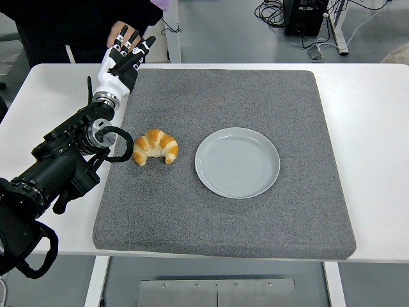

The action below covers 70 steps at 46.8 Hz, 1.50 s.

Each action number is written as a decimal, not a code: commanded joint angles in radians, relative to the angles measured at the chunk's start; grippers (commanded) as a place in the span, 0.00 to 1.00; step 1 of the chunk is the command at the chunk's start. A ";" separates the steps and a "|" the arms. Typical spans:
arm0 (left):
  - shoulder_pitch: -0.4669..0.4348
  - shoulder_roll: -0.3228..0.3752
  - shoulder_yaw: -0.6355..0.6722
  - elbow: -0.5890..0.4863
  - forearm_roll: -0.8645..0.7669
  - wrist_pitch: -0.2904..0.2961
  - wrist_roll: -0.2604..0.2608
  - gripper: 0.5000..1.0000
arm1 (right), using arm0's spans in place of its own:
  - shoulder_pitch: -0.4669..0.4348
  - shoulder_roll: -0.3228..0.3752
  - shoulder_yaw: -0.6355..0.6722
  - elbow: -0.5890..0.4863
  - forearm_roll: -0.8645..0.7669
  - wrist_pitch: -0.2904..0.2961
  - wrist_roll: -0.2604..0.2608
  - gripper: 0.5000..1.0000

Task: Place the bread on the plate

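Observation:
A golden croissant (155,146) lies on the grey mat, left of centre. Just to its right sits an empty pale blue-grey plate (237,162), a small gap between the two. My left arm reaches in from the lower left, and its hand (126,56) is stretched toward the mat's far left corner, well beyond the croissant. The fingers are straight and spread, holding nothing. The forearm passes close to the croissant's left side. My right arm does not show.
A grey mat (255,217) covers most of the white table (370,128). A person in dark clothes stands at the far left edge, a hand (120,32) just behind my left hand. Cables and equipment lie on the floor beyond the table.

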 commanded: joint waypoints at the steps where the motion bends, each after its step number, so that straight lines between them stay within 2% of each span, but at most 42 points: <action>1: 0.002 0.000 0.000 0.000 0.001 0.000 0.000 0.94 | 0.000 0.000 0.000 0.000 0.000 -0.001 0.000 1.00; 36: -0.003 0.014 0.014 -0.006 0.006 0.002 0.012 0.94 | 0.000 0.000 0.000 0.000 0.000 0.001 0.000 1.00; 48: -0.003 0.032 0.014 -0.021 0.062 0.000 0.031 0.94 | 0.000 0.000 0.000 0.000 0.000 -0.001 0.000 1.00; 58: 0.011 0.117 0.026 -0.142 0.079 0.005 0.034 0.94 | 0.000 0.000 0.000 0.000 0.000 0.001 0.000 1.00; 70: -0.003 0.225 0.190 -0.248 0.104 0.009 0.032 0.94 | 0.000 0.000 0.000 0.000 0.000 0.001 0.000 1.00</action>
